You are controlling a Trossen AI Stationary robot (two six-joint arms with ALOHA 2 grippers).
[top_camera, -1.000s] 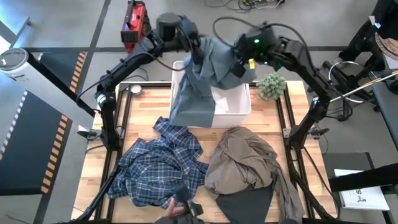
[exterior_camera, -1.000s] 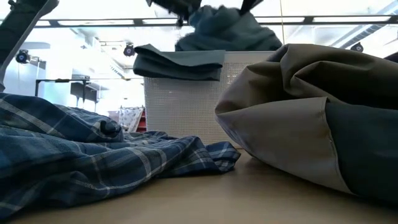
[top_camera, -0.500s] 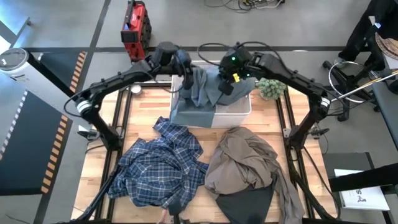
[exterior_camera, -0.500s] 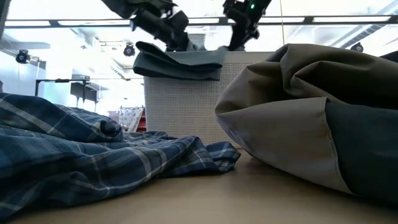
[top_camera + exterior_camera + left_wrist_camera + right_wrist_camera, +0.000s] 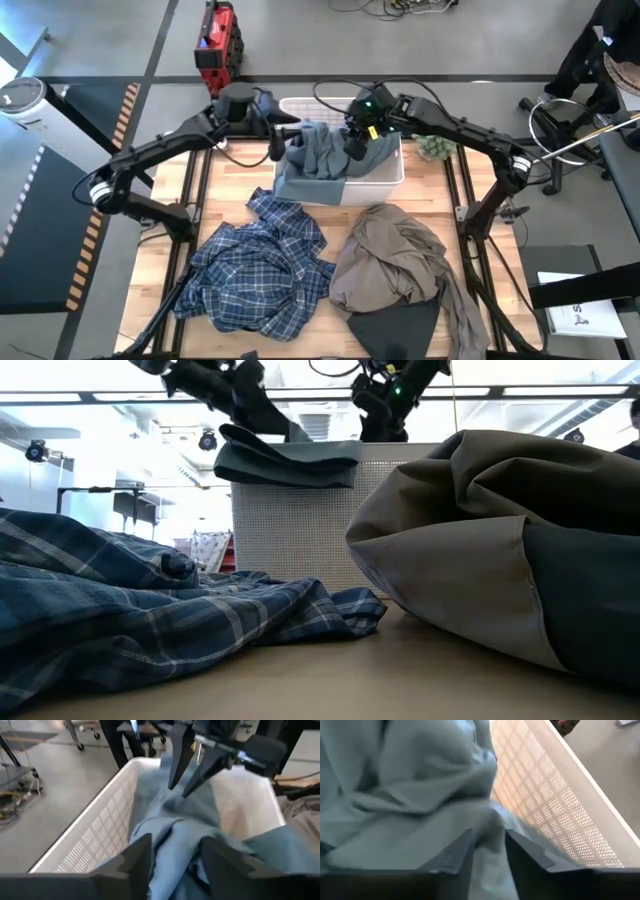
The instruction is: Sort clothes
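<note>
With the soft grey-blue shirt draped in and over the white perforated plastic bin, the left gripper and right gripper hover over it, fingers spread and empty, so 1 garment seems deposited and the next move calls for reaching beyond the bin.

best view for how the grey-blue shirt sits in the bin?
High view: the grey-blue shirt lies in the white bin, one part draped over its wall. Low view shows only the draped fold; both wrist views show close folds inside.
</note>
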